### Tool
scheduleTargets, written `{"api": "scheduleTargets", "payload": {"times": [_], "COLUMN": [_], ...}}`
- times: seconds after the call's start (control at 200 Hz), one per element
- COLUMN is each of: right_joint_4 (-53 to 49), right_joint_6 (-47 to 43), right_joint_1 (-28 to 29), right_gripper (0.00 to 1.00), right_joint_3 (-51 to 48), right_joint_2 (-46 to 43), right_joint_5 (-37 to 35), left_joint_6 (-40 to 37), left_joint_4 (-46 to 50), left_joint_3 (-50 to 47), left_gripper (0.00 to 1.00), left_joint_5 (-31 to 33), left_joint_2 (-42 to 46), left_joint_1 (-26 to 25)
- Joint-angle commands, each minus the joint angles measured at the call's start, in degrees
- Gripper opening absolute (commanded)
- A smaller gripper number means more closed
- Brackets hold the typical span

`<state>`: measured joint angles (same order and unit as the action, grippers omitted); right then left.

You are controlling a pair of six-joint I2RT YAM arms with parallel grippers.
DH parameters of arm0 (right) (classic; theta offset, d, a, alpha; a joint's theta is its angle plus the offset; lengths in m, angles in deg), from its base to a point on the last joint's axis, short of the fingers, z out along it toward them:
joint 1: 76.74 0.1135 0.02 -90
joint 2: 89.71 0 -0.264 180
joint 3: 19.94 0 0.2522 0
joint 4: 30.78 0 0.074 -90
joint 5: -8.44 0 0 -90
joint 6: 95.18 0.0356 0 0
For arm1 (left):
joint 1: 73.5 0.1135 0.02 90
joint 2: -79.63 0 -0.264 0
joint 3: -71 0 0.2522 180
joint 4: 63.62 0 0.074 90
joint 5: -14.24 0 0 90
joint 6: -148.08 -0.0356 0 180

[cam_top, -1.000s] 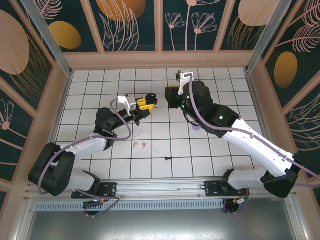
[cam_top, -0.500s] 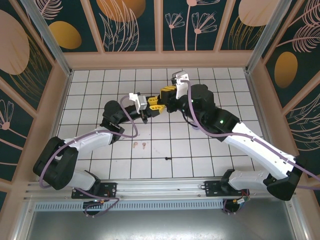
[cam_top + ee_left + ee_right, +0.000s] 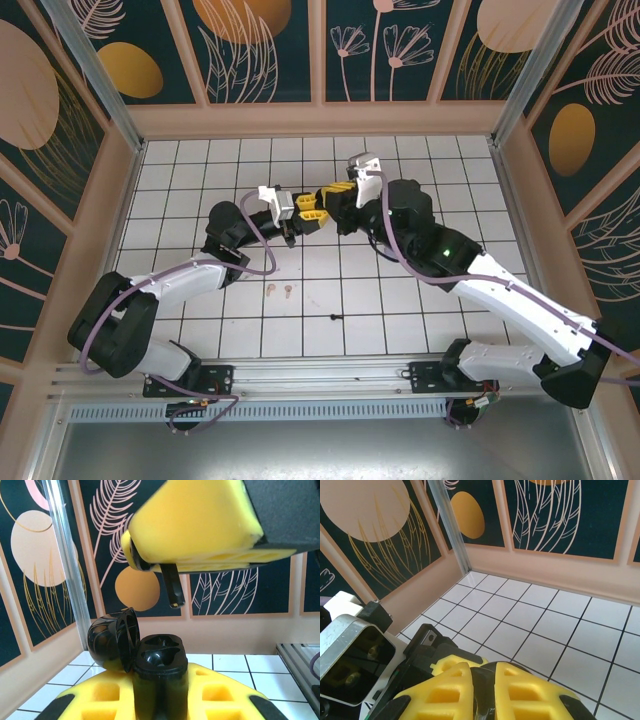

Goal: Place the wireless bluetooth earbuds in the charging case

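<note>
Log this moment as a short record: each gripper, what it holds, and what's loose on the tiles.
left gripper: jaws shut on black charging case, lid open
right gripper: jaws shut on black earbud, stem hanging over the open case
loose on tiles: pink earbuds, second black earbud
insertion: not yet done

charging case (image 3: 159, 665) in left fingers (image 3: 100, 700) | earbud (image 3: 172, 586) in right fingers (image 3: 200, 520), above case | loose earbuds (image 3: 288, 290) on table (image 3: 400, 300)
</note>
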<state>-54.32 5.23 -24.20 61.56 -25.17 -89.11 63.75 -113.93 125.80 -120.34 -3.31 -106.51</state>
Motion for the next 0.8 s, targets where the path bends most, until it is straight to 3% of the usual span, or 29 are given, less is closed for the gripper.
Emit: {"api": "scheduleTargets", "payload": {"times": [0.0, 0.796], "right_joint_4": [2.24, 2.22], "right_joint_6": [1.36, 2.49], "right_joint_1": [-0.24, -1.62], "right_gripper": [0.14, 0.12], "right_joint_3": [-1.02, -3.31], "right_joint_2": [-1.54, 1.56], "right_joint_5": [0.63, 0.70], "left_joint_6": [1.16, 2.15], "left_joint_4": [-3.15, -4.03], "left_joint_3": [1.33, 1.37], "left_gripper": [0.00, 0.00], "left_joint_5": [-0.54, -1.37], "left_joint_2": [0.14, 1.28], "left_joint_1": [-0.12, -0.12]}}
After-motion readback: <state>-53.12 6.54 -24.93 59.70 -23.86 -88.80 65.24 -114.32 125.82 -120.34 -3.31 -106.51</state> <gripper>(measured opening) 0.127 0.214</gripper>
